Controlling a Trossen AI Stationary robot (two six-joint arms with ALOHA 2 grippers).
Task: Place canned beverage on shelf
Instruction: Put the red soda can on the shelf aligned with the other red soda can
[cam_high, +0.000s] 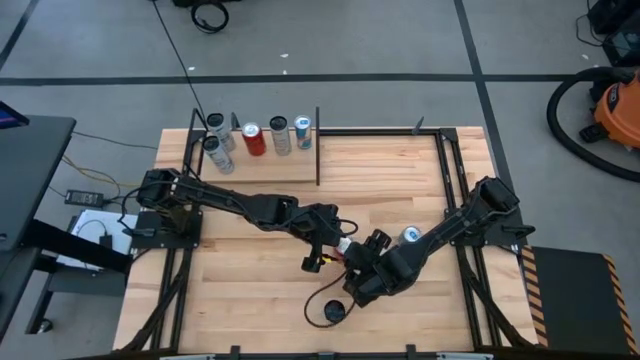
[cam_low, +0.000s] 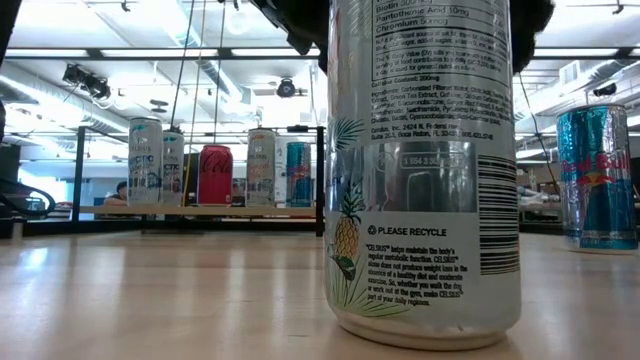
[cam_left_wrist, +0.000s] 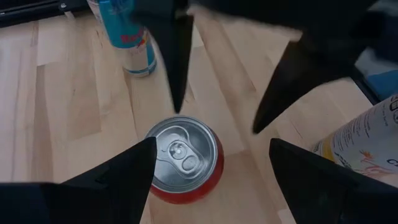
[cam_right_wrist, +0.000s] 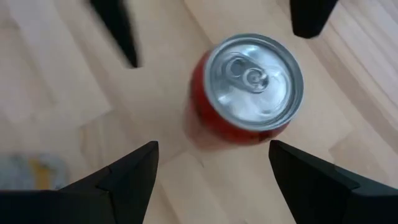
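Observation:
A red can (cam_left_wrist: 184, 163) with a silver top stands upright on the tabletop, its base on the wood. My left gripper (cam_left_wrist: 212, 142) hovers open above it on one side. My right gripper (cam_right_wrist: 213, 144) hovers open above the same red can (cam_right_wrist: 249, 93) from the opposite side. Neither one touches it. In the high view the two grippers, left (cam_high: 325, 245) and right (cam_high: 365, 262), meet near the table's middle and hide the can. The shelf (cam_high: 262, 168), a pale board with black uprights, stands at the far left and carries several cans (cam_high: 252, 138).
A blue-and-silver can (cam_high: 411, 236) stands just right of the grippers. A tall white can (cam_low: 425, 170) stands close to the low camera and also shows as a white can (cam_left_wrist: 367, 149) in the left wrist view. The white can's dark round top shows near the front edge.

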